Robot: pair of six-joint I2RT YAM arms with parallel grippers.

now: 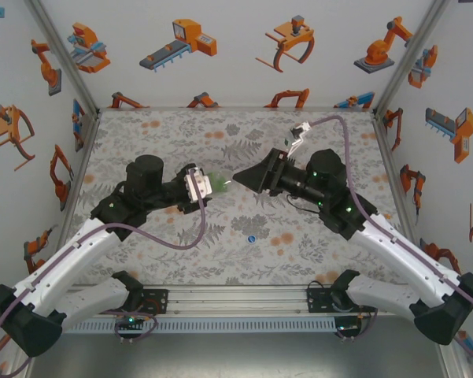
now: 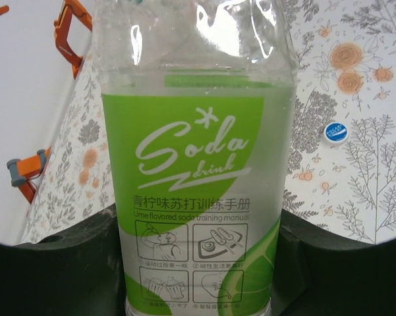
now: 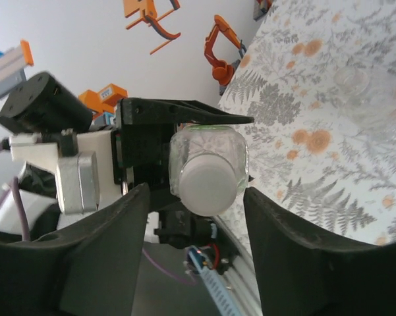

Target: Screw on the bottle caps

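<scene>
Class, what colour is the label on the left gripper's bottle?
The label on the bottle is lime green with white script, clearest in the left wrist view.

The bench (image 1: 165,150) wears a pale cover printed with grey ferns and orange blossoms. A blue cap (image 1: 252,238) lies flat on it, toward 5 o'clock of the bench's middle, with open cover on every side. In the right wrist view, what looks like a colourless bottle (image 3: 353,81) rests on the print, too faint to make out further.
</scene>
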